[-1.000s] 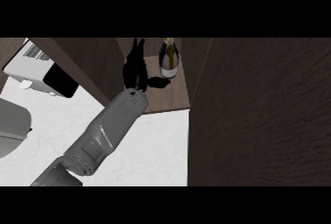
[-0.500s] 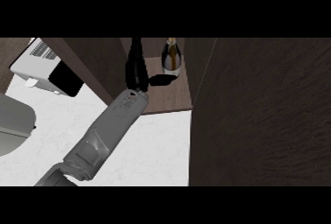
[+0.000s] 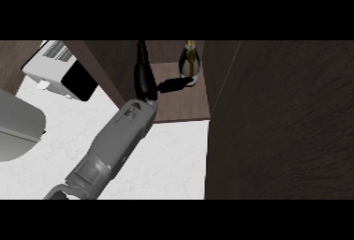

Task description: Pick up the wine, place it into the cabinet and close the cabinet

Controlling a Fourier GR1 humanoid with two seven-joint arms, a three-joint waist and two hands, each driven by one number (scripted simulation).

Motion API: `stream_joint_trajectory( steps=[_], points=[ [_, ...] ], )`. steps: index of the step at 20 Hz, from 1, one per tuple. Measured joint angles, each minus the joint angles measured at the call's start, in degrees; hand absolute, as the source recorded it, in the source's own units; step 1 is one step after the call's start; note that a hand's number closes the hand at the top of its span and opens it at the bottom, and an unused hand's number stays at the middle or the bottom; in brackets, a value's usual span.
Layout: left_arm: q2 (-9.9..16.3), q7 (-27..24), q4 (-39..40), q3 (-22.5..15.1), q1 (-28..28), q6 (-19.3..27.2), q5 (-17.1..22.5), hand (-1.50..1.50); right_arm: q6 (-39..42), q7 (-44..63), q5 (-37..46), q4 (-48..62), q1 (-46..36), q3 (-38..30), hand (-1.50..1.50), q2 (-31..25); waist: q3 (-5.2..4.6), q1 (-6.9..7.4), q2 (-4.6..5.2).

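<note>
While the grey, smooth-cased forearm (image 3: 110,145) slants up from the lower edge across the white, faintly marbled counter top (image 3: 173,159), its black hand (image 3: 146,77) reaches into the open dark-brown wooden cabinet (image 3: 173,101). Only one arm shows here, and which of the two it is cannot be told for sure; it enters left of centre. The fingers (image 3: 142,56) run long and straight toward the back of the cabinet, and the thumb (image 3: 173,85) juts sideways to the right, its tip touching or just beside the base of the wine bottle. Nothing is curled round the glass, so the hand reads as released.

That dark glass wine bottle with a pale label (image 3: 188,65) stands on the cabinet's matte wood-grain shelf, near the right inner wall, its gold-tinted neck pointing up.

A tall dark wooden cabinet door (image 3: 283,122) with fine vertical grain fills the right side, swung open. At upper left sits a boxy white appliance with a black front and ribbed top (image 3: 59,70), and a rounded grey object (image 3: 17,126) lies at the left edge.
</note>
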Motion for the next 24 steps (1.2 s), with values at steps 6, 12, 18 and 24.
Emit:
stream_joint_trajectory(
  steps=[6,12,18,24],
  points=[
    [-0.02,-2.78,-4.61,-2.33,1.86,-2.98,5.63,-1.5,-0.88,-0.2,0.16,-0.27,0.29,-0.12,-1.5,-0.36,0.05,1.37,-0.34],
    [0.15,-1.89,-14.21,-7.19,8.25,-4.83,6.06,-1.5,-3.58,1.28,0.56,-0.45,-1.11,0.26,-1.5,-0.01,0.09,3.16,-0.78],
    [0.84,0.06,-25.71,-10.51,15.15,-7.29,5.12,-1.5,-5.54,1.74,1.22,-0.76,-1.27,1.42,-1.5,0.07,0.1,3.87,-1.01],
    [4.12,2.78,-39.74,-13.36,24.71,-8.91,4.7,-1.5,-6.73,1.55,2.07,-0.93,-1.6,1.83,-1.5,-0.45,0.1,4.2,-1.06]
  ],
)
